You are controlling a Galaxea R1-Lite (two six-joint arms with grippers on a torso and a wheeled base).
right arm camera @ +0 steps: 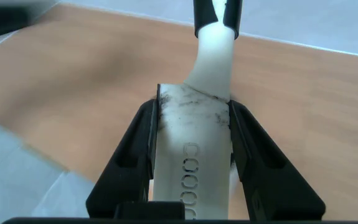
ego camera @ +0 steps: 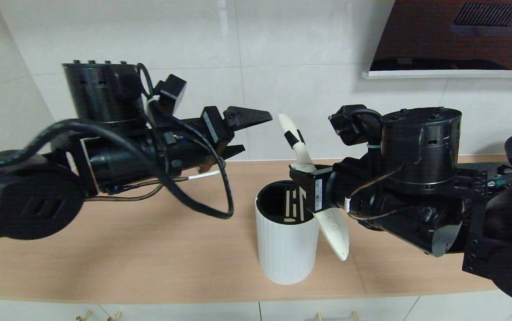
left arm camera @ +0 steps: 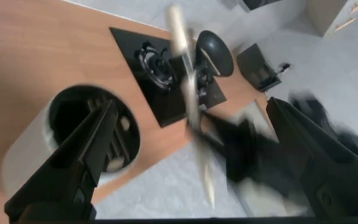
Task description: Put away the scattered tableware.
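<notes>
Clamped in the right gripper, a white-bladed knife with black-banded handle tilts just beside a white ribbed cylindrical holder on the pale wooden counter; left gripper hangs open nearby, white wall tiles behind.

Place: home kitchen.
Worktop: wood countertop below the right claw.
Wall: white tiles behind it.
Cooking: range hood above it, gas hob beside.
</notes>
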